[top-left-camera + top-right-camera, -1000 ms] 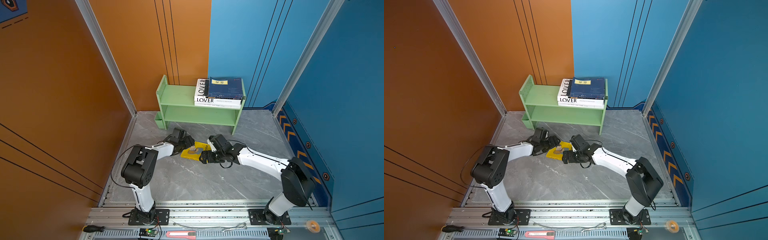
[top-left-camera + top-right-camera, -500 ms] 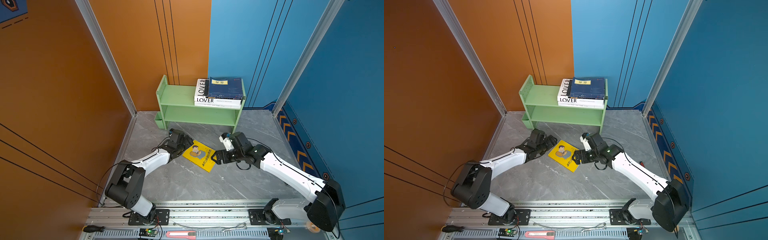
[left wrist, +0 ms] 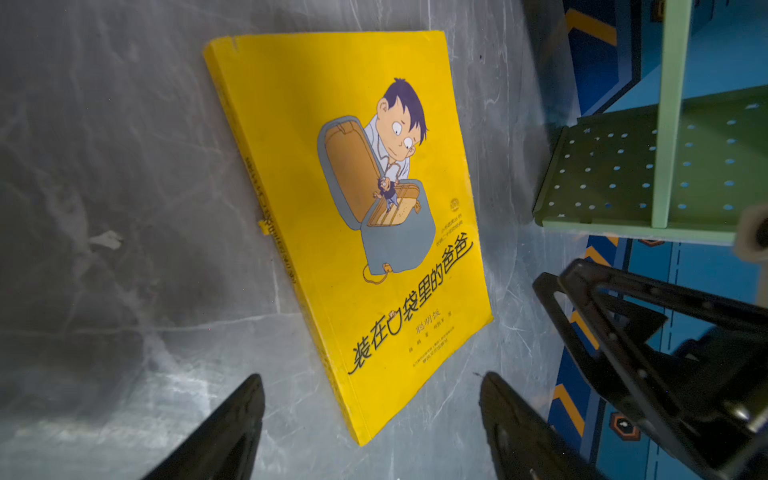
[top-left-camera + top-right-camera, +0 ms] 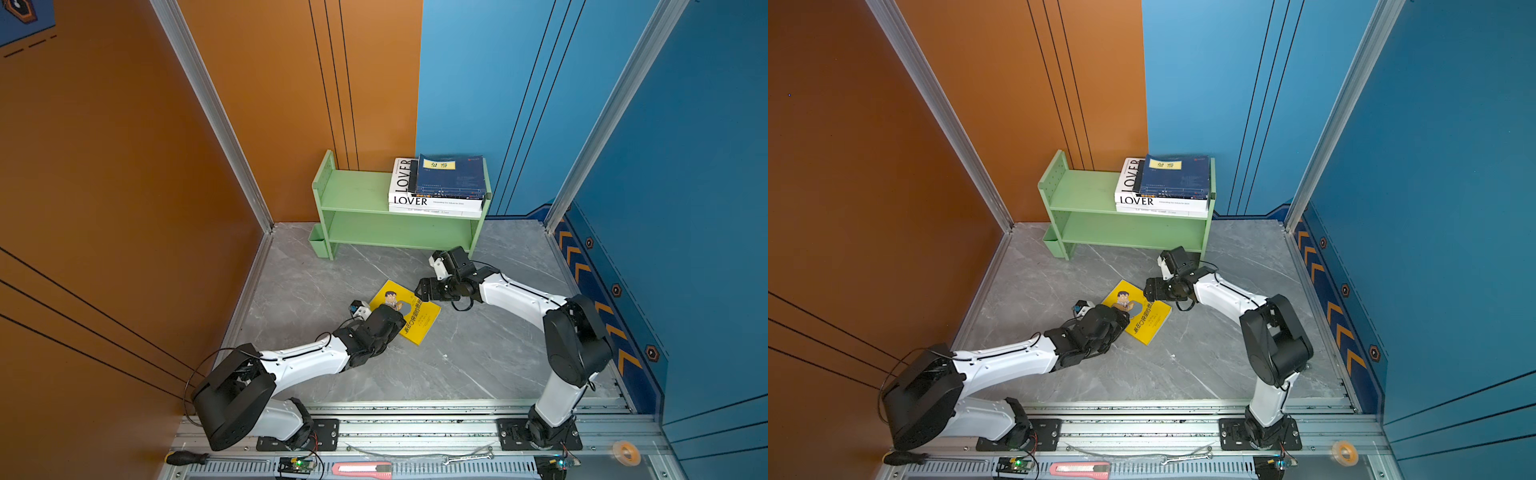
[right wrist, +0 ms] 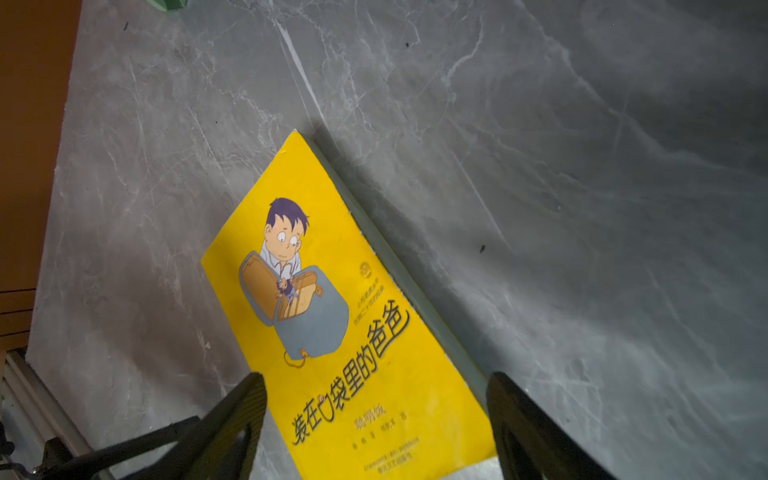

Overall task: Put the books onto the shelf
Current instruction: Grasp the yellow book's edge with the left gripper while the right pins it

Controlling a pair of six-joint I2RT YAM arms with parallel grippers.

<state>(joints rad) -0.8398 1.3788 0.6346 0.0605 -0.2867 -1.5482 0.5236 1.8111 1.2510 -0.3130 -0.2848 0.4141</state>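
Note:
A yellow cartoon-cover book (image 4: 415, 318) (image 4: 1144, 320) (image 3: 353, 187) (image 5: 332, 311) lies flat on the grey floor in front of the pale green shelf (image 4: 357, 193) (image 4: 1084, 193). On the shelf's top tier, at the right, a navy yellow-labelled book (image 4: 451, 176) tops a stack with the white "LOVER" book (image 4: 409, 200). My left gripper (image 4: 392, 318) (image 3: 372, 376) is open at the yellow book's near left corner. My right gripper (image 4: 422, 291) (image 5: 376, 376) is open over its far right end, one finger on each side of the cover.
A small green cup (image 4: 319, 245) hangs at the shelf's left foot. Orange wall on the left, blue wall on the right. On the front rail lie a screwdriver (image 4: 183, 457), a red utility knife (image 4: 361, 469), a wrench (image 4: 465, 457) and a tape roll (image 4: 625, 453).
The left gripper has moved from the book's far left side to its near left corner. The right gripper has shifted back towards the book's far right end. The book lies where it was half a second ago.

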